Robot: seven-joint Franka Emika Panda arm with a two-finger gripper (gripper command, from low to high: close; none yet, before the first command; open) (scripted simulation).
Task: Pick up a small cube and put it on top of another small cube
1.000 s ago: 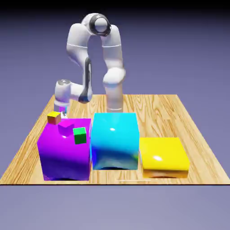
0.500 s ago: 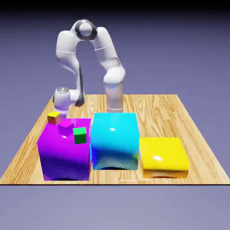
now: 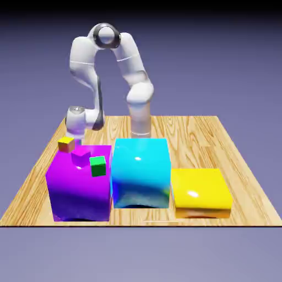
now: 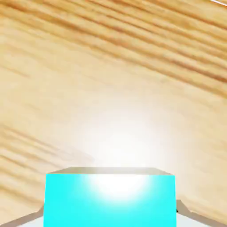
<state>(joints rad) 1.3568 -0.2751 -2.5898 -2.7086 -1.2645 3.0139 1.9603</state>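
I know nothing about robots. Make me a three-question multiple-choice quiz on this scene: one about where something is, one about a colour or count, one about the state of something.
1. In the exterior view, where does the big yellow block stand?
A. To the right of the big cyan block
B. On top of the purple block
C. Behind the robot's base

2. How many big blocks stand in a row along the table's near edge?
A. Two
B. Three
C. Five

3. In the hand view, what is the state of the jaws of the gripper?
A. Wide open over bare wood
B. Shut on the small cyan cube
C. Shut on a green cube

Answers:
1 A, the yellow block sits at the right end of the row.
2 B, purple, cyan and yellow.
3 B, the small cyan cube fills the gap between the finger tips.
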